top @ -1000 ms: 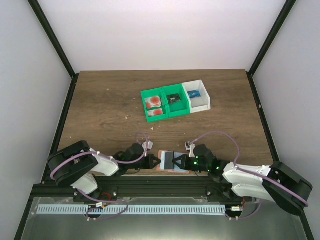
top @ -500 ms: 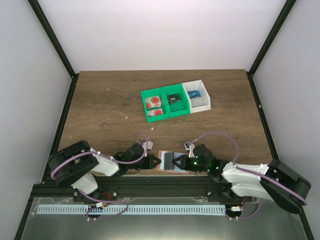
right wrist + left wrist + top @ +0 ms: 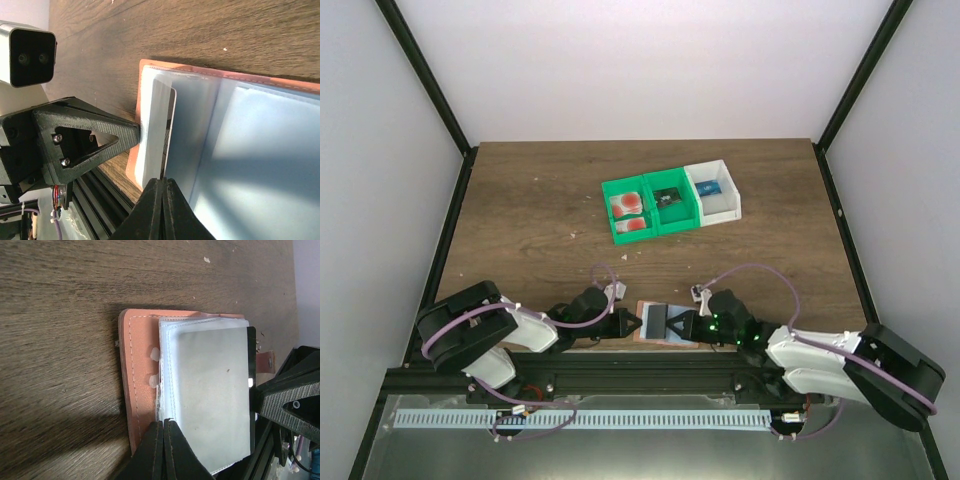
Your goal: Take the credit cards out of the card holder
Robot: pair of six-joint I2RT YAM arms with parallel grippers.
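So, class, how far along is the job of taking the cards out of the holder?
Done: no credit cards taken out yet. In hand: card holder lies open, left fingers and right fingers shut on its leaves. Left: the cards are still to be taken out.

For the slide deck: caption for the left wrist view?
Left fingers shut at the open card holder's edge on a wooden table, right fingers opposite.

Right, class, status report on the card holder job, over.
Left gripper and right gripper shut, tips on either side of raised pocket leaf. Card holder open between them. No credit cards taken out yet. Nothing in the way.
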